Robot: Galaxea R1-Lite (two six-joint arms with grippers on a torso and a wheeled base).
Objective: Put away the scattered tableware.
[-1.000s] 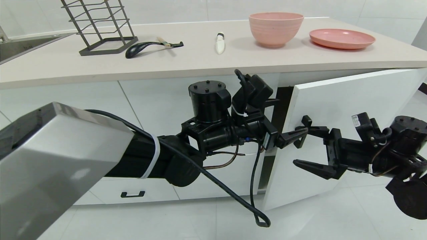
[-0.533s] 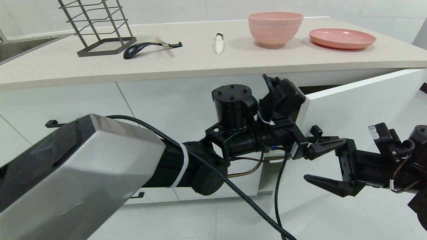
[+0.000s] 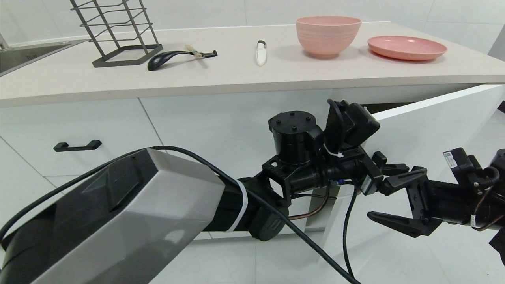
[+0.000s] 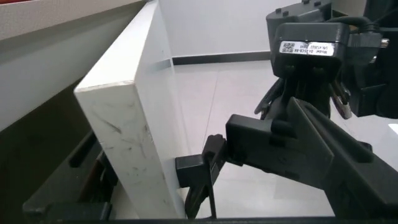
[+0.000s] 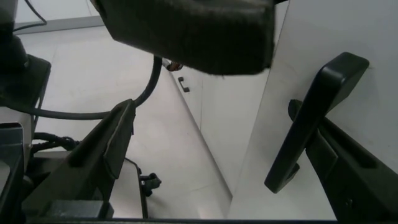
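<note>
On the counter lie a pink bowl (image 3: pixel 328 34), a pink plate (image 3: pixel 407 47), a white knife (image 3: pixel 260 53), a black spoon (image 3: pixel 165 58) and a small brush (image 3: pixel 197 51). Below, a white cabinet door (image 3: pixel 430 126) stands part open. My left gripper (image 3: pixel 406 177) is open around the door at its free edge (image 4: pixel 124 124), by the black handle (image 4: pixel 198 180), with one finger (image 4: pixel 298 155) on the outer face. My right gripper (image 3: pixel 380 191) is open beside it, its fingers either side of the handle (image 5: pixel 311 124) without clamping it.
A wire rack (image 3: pixel 118 31) stands at the counter's back left, beside a sink (image 3: pixel 27 53). A drawer with a black handle (image 3: pixel 77 146) sits under the counter at the left. White tiled floor (image 3: pixel 276 260) lies below the arms.
The cabinet door has swung further open. My left gripper moved right with the door's edge, and the right gripper drew back to the right with it.
</note>
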